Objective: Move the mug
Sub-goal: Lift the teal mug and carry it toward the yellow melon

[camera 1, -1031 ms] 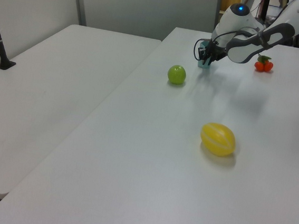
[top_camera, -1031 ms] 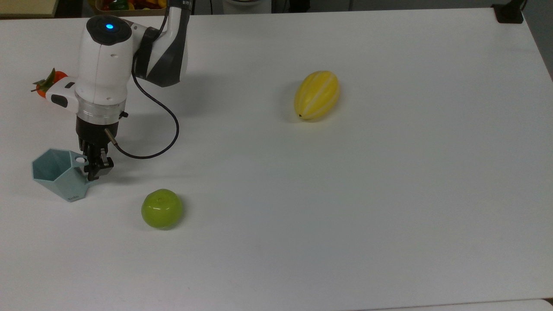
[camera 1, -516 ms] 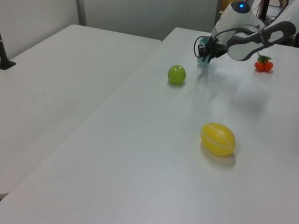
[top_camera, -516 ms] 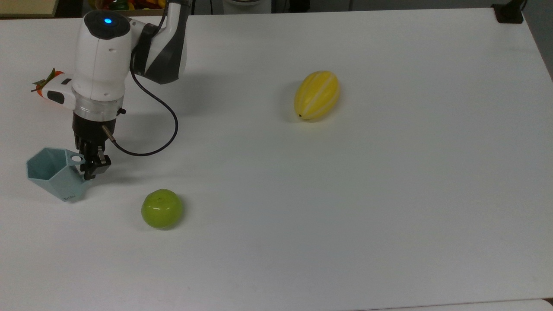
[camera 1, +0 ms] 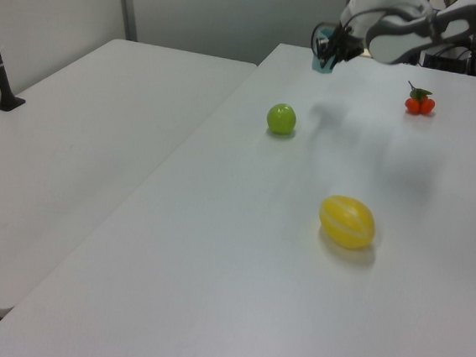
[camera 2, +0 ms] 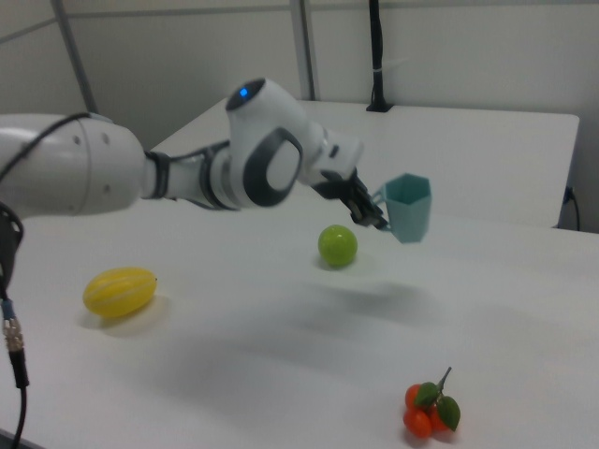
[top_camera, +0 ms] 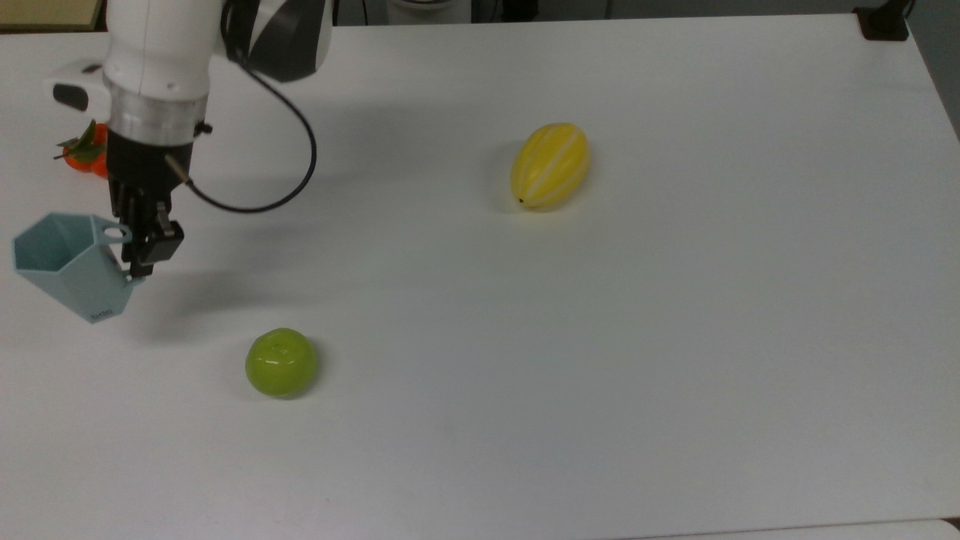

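- In the top view your arm's upper links are cut off by the frame's top edge; in the left view the arm is likewise clipped at the top.
- In the left view the small pale teal-blue plastic mug with faceted sides (camera 1: 320, 61) is mostly hidden behind the black two-finger gripper (camera 1: 329, 50); you see just a sliver of teal there.
- The gripper (top_camera: 139, 259) is clamped on the mug (top_camera: 64, 266) at its handle side, fingers drawn narrow on the handle itself.
- The mug (camera 2: 408, 206) hangs in the air above the white table (top_camera: 675, 300), upright in the right view, with its shadow on the tabletop below it; its open hexagonal mouth shows clearly in the top view, its sides tapering to a narrow base.
- A round green apple (top_camera: 280, 361) lies on the table near the mug's shadow, towards the top view's lower right of the mug.
- A ribbed yellow melon (top_camera: 550, 165) lies well apart, towards the top view's right.
- A small cluster of orange fruit with green leaves (camera 2: 428, 407) sits in the right view's lower right; in the top view the arm partly covers it (top_camera: 81, 152).
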Controlling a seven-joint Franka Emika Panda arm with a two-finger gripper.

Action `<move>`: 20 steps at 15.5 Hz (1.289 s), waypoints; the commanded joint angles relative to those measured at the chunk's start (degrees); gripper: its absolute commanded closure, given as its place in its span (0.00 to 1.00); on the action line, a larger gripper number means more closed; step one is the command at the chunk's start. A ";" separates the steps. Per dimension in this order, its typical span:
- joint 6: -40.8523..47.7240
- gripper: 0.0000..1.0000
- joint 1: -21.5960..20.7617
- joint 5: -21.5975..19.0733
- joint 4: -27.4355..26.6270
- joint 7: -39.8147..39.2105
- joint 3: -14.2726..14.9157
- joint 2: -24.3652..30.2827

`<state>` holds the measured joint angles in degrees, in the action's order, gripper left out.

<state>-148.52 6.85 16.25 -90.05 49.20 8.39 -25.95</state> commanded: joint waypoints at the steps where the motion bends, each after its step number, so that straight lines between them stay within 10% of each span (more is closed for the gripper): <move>1: 8.31 1.00 -0.52 -0.17 -2.14 -2.79 -3.98 8.36; 8: 25.53 1.00 -0.78 -6.91 -2.14 -14.01 -10.84 15.66; 15: 41.90 1.00 -2.80 -15.45 -9.33 -48.71 -11.03 22.95; 20: 41.12 1.00 -2.89 -15.81 -17.77 -57.71 -11.03 25.69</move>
<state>-106.66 4.24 1.38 -100.82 -3.00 -3.03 -3.98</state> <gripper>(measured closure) 0.762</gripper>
